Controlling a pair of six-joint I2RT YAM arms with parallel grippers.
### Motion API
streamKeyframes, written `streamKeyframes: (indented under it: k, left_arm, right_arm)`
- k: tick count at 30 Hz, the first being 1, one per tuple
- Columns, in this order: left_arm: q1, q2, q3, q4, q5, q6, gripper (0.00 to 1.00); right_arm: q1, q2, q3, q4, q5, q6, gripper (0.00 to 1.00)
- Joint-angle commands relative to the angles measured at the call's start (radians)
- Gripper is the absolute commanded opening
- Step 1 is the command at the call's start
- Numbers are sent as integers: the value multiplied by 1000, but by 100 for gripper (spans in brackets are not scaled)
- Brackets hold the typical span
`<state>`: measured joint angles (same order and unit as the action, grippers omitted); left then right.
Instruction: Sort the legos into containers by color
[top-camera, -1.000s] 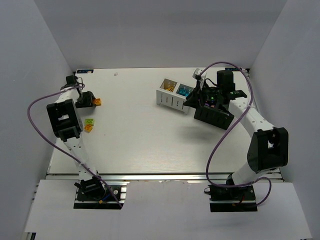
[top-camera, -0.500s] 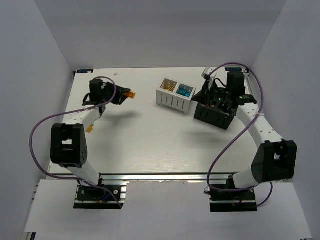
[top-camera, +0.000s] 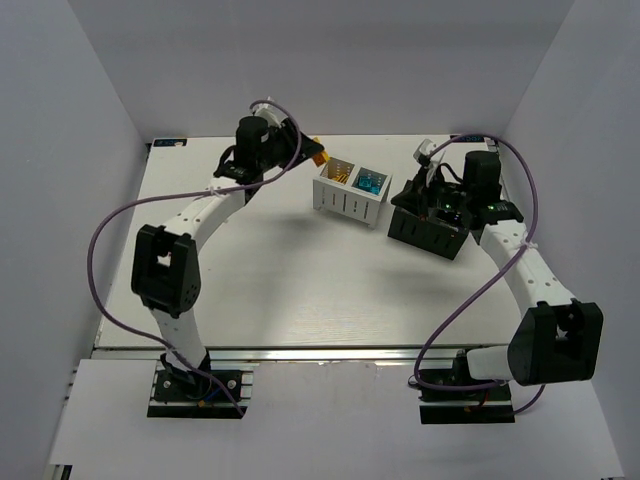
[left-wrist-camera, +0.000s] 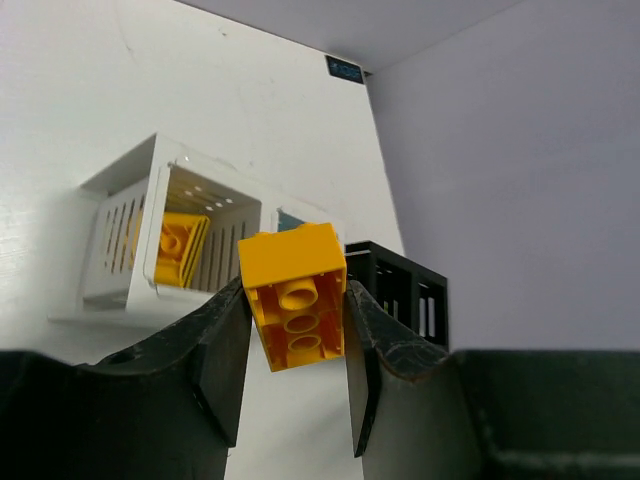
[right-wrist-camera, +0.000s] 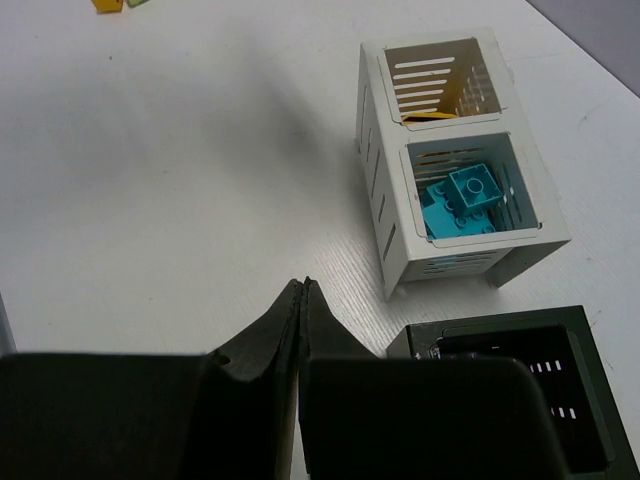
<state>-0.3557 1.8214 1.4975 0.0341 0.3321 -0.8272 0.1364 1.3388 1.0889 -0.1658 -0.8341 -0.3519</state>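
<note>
My left gripper (left-wrist-camera: 296, 335) is shut on an orange lego (left-wrist-camera: 294, 292), held in the air just left of the white container (top-camera: 348, 197). In the top view the left gripper (top-camera: 308, 154) carries the orange lego (top-camera: 319, 158) beside that container's left compartment. That compartment holds another orange lego (left-wrist-camera: 178, 246); the other one holds cyan legos (right-wrist-camera: 462, 200). My right gripper (right-wrist-camera: 302, 287) is shut with nothing in it, high over the table by the black container (right-wrist-camera: 520, 345). In the top view the right gripper (top-camera: 412, 200) sits at the black container (top-camera: 432, 236).
An orange lego (right-wrist-camera: 103, 5) and a lime lego (right-wrist-camera: 140, 3) lie on the table at the far left, at the top edge of the right wrist view. White walls stand behind and beside the table. The two containers stand next to each other.
My left arm has swung from the table's far left edge across to the white container, carrying the orange lego. My right gripper has shut and shifted slightly right.
</note>
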Motion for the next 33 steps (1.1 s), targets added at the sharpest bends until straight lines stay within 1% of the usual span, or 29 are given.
streamKeyframes:
  k: [1, 3, 5, 7, 8, 11, 15, 16, 19, 20, 23, 25, 26, 27, 28, 32, 33]
  left_arm:
    - [-34, 93, 134, -128, -77, 129, 0]
    - [-57, 133, 194, -180, -114, 169, 1]
    - [-69, 185, 269, -204, -140, 191, 2]
    - [-83, 216, 312, -230, -171, 217, 3]
    - [-86, 246, 354, -240, -176, 223, 4]
    - [-95, 300, 415, -290, -196, 244, 8]
    - [-108, 326, 455, -313, -203, 258, 21]
    - [-109, 331, 457, -316, -214, 260, 27]
    - [-114, 345, 468, -330, -222, 264, 36]
    - [-115, 348, 471, -335, -226, 264, 43]
    - [-118, 357, 487, -341, -234, 267, 55]
    - [-118, 361, 507, -346, -243, 267, 68]
    - [-118, 361, 512, -344, -243, 270, 80]
    - [-118, 361, 520, -346, -248, 270, 96]
    - [-118, 361, 533, -347, -249, 272, 98]
    - [-118, 343, 570, -365, -261, 283, 98]
    - [-118, 332, 572, -369, -272, 287, 98]
  right_arm:
    - [-12, -44, -12, 45, 9, 10, 0]
    - [-17, -55, -15, 46, 12, 8, 0]
    - [-21, -58, -17, 51, 12, 10, 0]
    - [-27, -59, -18, 52, 12, 10, 0]
    - [-29, -59, -20, 52, 10, 11, 0]
    - [-32, -61, -21, 54, 10, 13, 0]
    - [-35, -58, -29, 58, 10, 16, 0]
    - [-38, -58, -30, 58, 10, 17, 0]
    - [-40, -55, -32, 60, 9, 18, 0]
    - [-40, -53, -30, 60, 9, 19, 0]
    - [-41, -53, -30, 60, 9, 18, 0]
    - [-41, -50, -27, 60, 7, 18, 0]
    - [-41, -50, -27, 58, 7, 18, 0]
    - [-41, -50, -26, 58, 6, 18, 0]
    - [-41, -50, -24, 58, 4, 18, 0]
    - [-41, -53, -21, 51, 3, 5, 0]
    - [-40, -53, -20, 48, 1, -1, 5]
